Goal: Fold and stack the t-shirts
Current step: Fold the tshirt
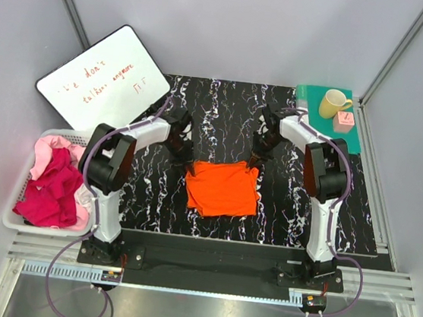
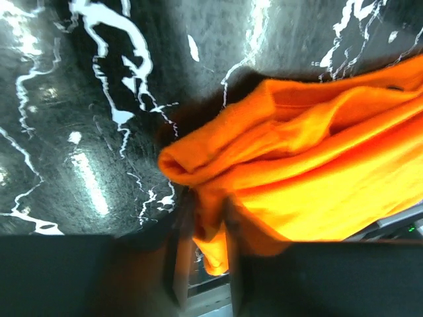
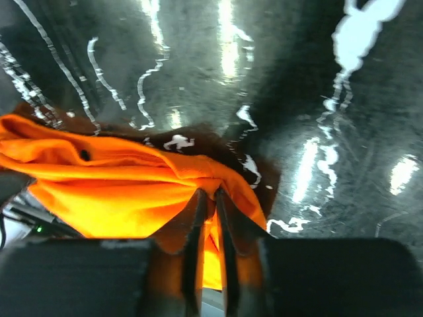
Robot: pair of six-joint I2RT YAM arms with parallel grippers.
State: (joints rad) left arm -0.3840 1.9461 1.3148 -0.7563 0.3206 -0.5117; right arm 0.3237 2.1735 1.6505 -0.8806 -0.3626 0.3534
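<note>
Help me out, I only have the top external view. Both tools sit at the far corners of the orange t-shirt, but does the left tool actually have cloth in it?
Observer: Yes. The left wrist view shows a fold of the orange t-shirt hanging between the fingers of the left tool. They stand slightly apart, and I cannot tell if the fold is pinched or loose.
Operator: And the right tool?
Observer: Its wrist view shows the right tool with fingers nearly together and orange cloth in the narrow gap.
Operator: Is that corner lying flat?
Observer: No, up close it is bunched into ridges around the fingers.
</note>
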